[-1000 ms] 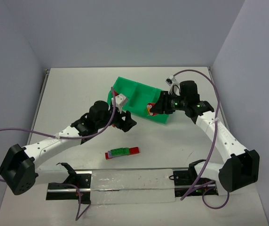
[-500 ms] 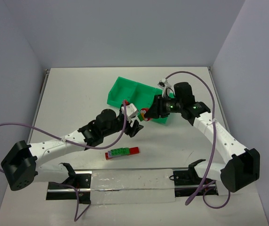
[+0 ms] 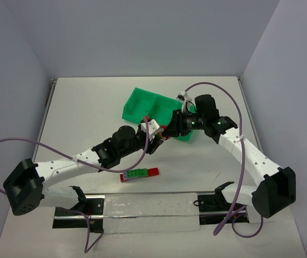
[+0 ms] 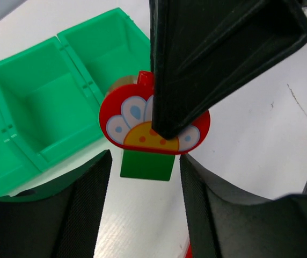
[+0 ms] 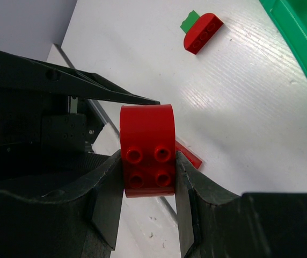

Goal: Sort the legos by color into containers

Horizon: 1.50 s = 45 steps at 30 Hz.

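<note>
Clenched: that's my right gripper (image 5: 148,161), both fingers (image 5: 109,188) pressed flat against the sides of a red rounded brick (image 5: 147,131), its four studs facing the wrist camera. The left wrist camera sees the same piece face-on, with a white-and-yellow fan printed on the red disc and a green brick (image 4: 147,164) joined to its underside.

My left gripper (image 4: 146,180) is spread wide, one finger on either side of that green brick. There's a gap showing on both sides, so it's grasping nothing.

From above, the two grippers meet nose to nose over the table (image 3: 89,102), just in front of the near edge of the tray (image 3: 143,102). The red piece shows as a small spot between them, held up off the surface.

The tray sits askew on the table, with its compartments in a row. Through my left wrist camera two of them show whole, just beyond the held piece, and a third is cut off at the frame edge.

Nearer my bases, well apart from both grippers, a stack (image 3: 139,173) lies flat on the table. It's red at the right end and green in the middle, with a lavender-grey bit at the left.
</note>
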Motion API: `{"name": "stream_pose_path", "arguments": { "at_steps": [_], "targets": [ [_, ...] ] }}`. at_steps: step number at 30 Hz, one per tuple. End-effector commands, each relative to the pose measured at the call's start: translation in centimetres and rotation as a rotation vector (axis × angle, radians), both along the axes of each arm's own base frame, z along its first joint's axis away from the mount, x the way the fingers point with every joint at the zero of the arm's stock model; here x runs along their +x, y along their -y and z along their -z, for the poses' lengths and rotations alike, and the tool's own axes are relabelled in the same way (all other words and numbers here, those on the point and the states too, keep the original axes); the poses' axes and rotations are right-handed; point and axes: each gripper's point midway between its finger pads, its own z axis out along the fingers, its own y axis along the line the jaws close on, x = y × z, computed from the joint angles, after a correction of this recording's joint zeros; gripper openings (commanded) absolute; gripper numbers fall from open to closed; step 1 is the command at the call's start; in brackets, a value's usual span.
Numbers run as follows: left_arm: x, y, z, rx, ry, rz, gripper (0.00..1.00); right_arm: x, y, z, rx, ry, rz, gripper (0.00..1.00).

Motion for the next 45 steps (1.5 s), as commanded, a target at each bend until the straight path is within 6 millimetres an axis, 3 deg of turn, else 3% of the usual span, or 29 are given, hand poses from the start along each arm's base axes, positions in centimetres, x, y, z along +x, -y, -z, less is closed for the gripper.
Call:
{"name": "stream_pose_path", "arguments": {
  "at_steps": [1, 5, 7, 8, 9, 14, 22, 32, 37, 40, 45],
  "targets": [
    [1.1, 1.0, -3.8, -0.089, 0.078, -0.03, 0.59, 0.3, -1.0, -1.9, 0.042, 0.048, -0.026, 0.01],
    [1.3, 1.0, -4.0, -0.096, 0.081, -0.037, 0.41, 0.2, -1.2, -1.8, 0.039, 0.048, -0.03, 0.01],
    [1.2, 1.1, -3.9, -0.084, 0.077, -0.028, 0.23, 0.2, -1.2, -1.8, 0.038, 0.043, -0.029, 0.01],
    [1.1, 1.3, -3.6, -0.07, 0.073, -0.016, 0.05, 0.2, -1.2, -1.8, 0.039, 0.047, -0.027, 0.01],
    [1.1, 1.3, -3.4, -0.06, 0.069, -0.013, 0.0, 0.2, -1.1, -1.9, 0.039, 0.05, -0.025, 0.01],
    [0.7, 0.7, -2.7, -0.05, 0.05, -0.016, 0.0, 0.7, -0.3, -2.2, 0.023, 0.079, 0.024, 0.01],
    [0.3, -2.3, -2.7, -0.092, 0.068, -0.099, 0.0, 4.1, 3.3, -2.9, -0.035, 0.111, 0.255, 0.01],
    [1.1, -5.4, -3.2, -0.183, 0.005, -0.256, 0.0, 7.5, 6.2, -0.6, -0.177, 0.098, 0.47, 0.02],
    [2.7, -7.5, -3.1, -0.225, -0.076, -0.381, 0.0, 9.8, 10.8, 1.4, -0.383, 0.127, 0.68, 0.02],
    [3.9, -9.1, -3.7, -0.283, -0.151, -0.459, 0.0, 10.9, 12.3, 2.3, -0.483, 0.137, 0.734, 0.03],
    [5.1, -10.6, -3.8, -0.293, -0.26, -0.528, 0.0, 12.8, 12.0, 3.8, -0.532, 0.125, 0.715, 0.06]
  ]
}}
